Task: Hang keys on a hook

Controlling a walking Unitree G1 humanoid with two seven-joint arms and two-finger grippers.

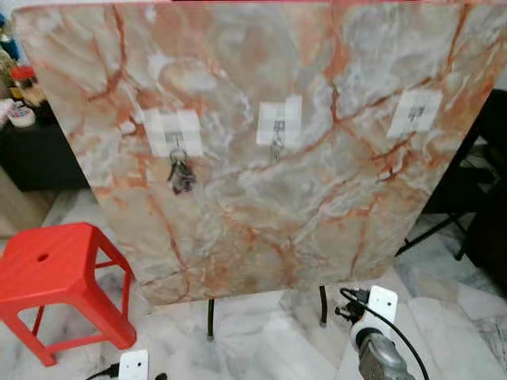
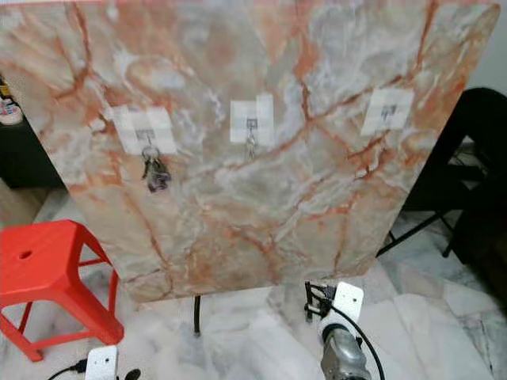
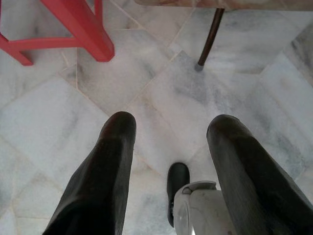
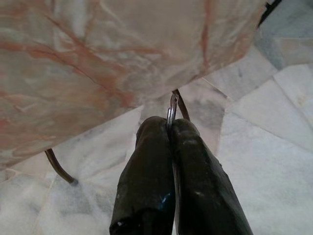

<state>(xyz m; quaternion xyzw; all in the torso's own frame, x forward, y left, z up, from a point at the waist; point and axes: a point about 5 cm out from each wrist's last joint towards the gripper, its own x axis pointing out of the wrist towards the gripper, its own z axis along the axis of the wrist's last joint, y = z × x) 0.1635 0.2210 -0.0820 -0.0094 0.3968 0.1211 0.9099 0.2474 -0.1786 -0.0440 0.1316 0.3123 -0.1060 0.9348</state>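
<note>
Near: left claw (image 3: 171, 132) hangs low over the pale marble tiled floor (image 3: 156, 98), its two black fingers spread wide, nothing between them. Right claw (image 4: 169, 125) closed tight, pinching a thin silver key ring (image 4: 172, 110) at the fingertips.

Mid: red plastic stool (image 1: 51, 273) on robot's left.

Far: upright orange-veined marble-pattern board (image 1: 261, 198) carrying three taped metal hooks. A dark bunch of keys (image 1: 180, 176) hangs from the left hook (image 1: 175, 141); a small silver keychain from the middle hook (image 1: 278, 131); right hook (image 1: 414, 113) bare.
</note>
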